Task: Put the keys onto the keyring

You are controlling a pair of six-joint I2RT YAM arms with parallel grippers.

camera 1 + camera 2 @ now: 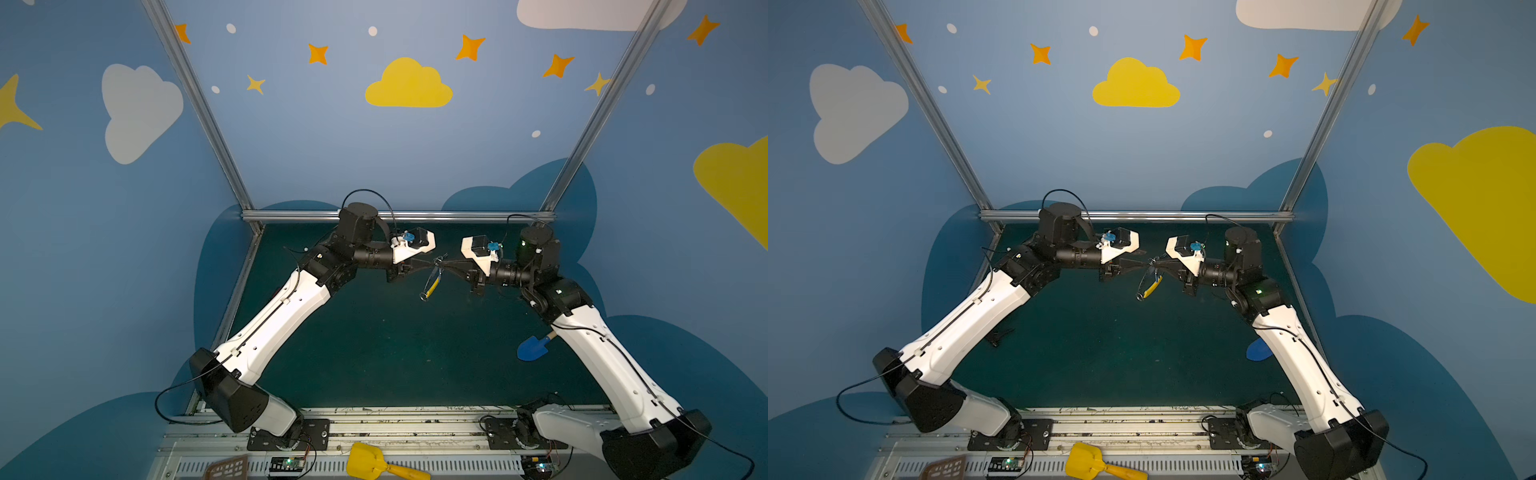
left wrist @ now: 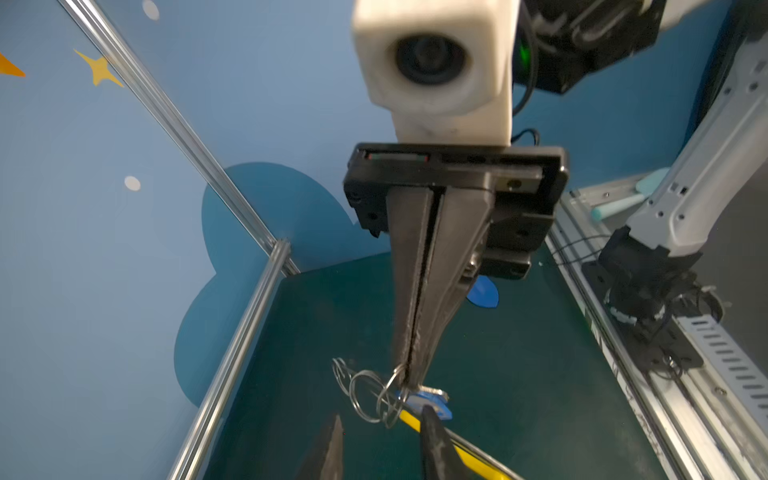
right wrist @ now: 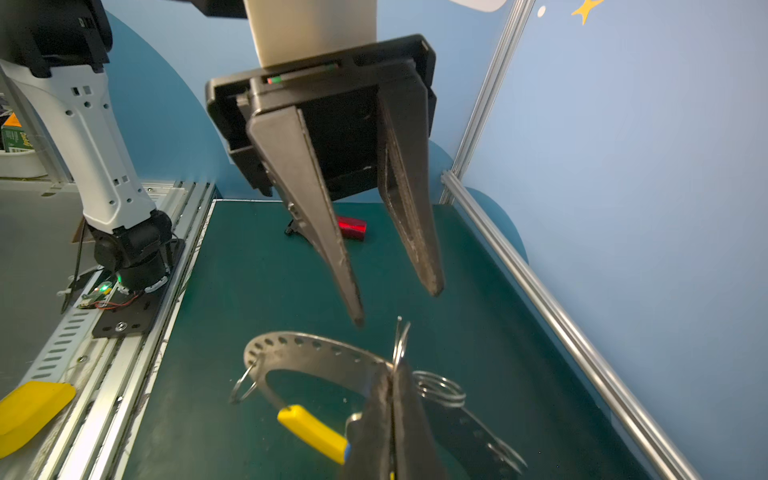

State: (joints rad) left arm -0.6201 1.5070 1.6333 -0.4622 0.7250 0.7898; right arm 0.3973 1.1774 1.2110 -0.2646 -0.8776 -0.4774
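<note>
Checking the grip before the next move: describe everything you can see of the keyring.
The keyring is a thin flat grey hoop, metal by its look, with small holes along its rim, a yellow section and a small wire loop through one hole. The right gripper, shut, grips its rim, and it hangs tilted above the green mat. The left gripper stands open close by.

The keyring (image 3: 316,353) is dull grey metal, smooth, with a glossy yellow plastic section (image 3: 311,432). The wire loops (image 3: 440,390) on it are shiny metal. The blue tag (image 2: 428,400) looks plastic. The table mat (image 3: 266,266) is matt, the rail (image 3: 540,291) brushed metal.
</note>
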